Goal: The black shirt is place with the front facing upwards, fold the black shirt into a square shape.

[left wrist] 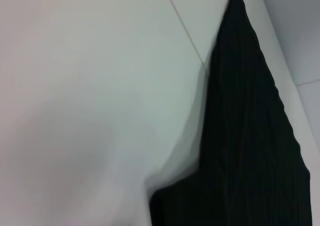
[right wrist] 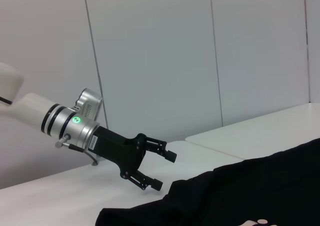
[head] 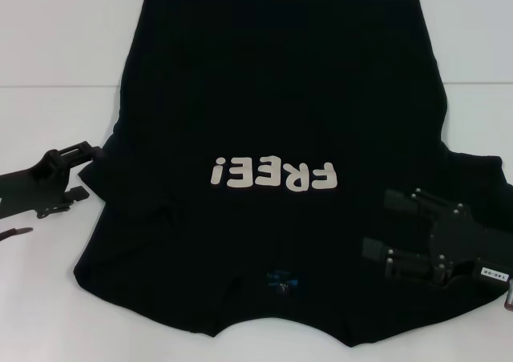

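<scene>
Fingers (right wrist: 156,150) of my left gripper (right wrist: 161,170) are standing apart, holding nothing, just beside the black shirt's (head: 272,114) left sleeve edge and hovering slightly above the white table (head: 56,50). From my right wrist camera I am seeing that gripper side on, its two dark fingers spread like a fork and pointing toward the shirt's near fold, with a silver wrist ring and a pale arm behind it.

My right gripper (head: 377,222) is hanging over the black shirt's right shoulder area, its fingers also spread wide and empty, pointing inward toward the off-white "FREE!" lettering (head: 272,174). A small white label is showing on its body.

The black shirt is lying spread out flat on the white table, front side up, filling most of my head view. Its collar end is lying nearest to me, with a small blue neck label (head: 284,282) just inside the neckline, and its hem is lying at the far side. The lettering is reading upside down from where I am looking. My left wrist camera is showing only a dark wedge of the shirt's cloth against the pale tabletop.
</scene>
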Controlling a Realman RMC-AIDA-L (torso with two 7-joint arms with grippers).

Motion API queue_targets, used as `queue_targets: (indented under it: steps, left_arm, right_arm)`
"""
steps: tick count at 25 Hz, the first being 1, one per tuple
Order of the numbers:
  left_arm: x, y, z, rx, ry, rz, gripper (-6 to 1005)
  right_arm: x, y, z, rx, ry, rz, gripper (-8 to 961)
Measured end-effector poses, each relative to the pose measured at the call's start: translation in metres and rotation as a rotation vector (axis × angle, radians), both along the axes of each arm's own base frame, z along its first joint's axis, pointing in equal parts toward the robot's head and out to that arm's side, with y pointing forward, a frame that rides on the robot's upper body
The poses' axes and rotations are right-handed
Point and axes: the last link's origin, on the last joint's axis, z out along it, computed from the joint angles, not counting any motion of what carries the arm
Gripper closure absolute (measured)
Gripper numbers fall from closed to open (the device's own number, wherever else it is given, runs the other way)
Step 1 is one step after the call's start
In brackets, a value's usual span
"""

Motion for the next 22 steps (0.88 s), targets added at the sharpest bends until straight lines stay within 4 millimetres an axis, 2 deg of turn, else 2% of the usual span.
queue_targets:
  steps: [22]
  left_arm:
    - [0.0046, 0.0043, -0.0104, -0.048, 0.028, 0.014, 124]
  right_arm:
    - [0.0002, 0.0002, -0.0001, 0.001, -0.001, -0.002, 143]
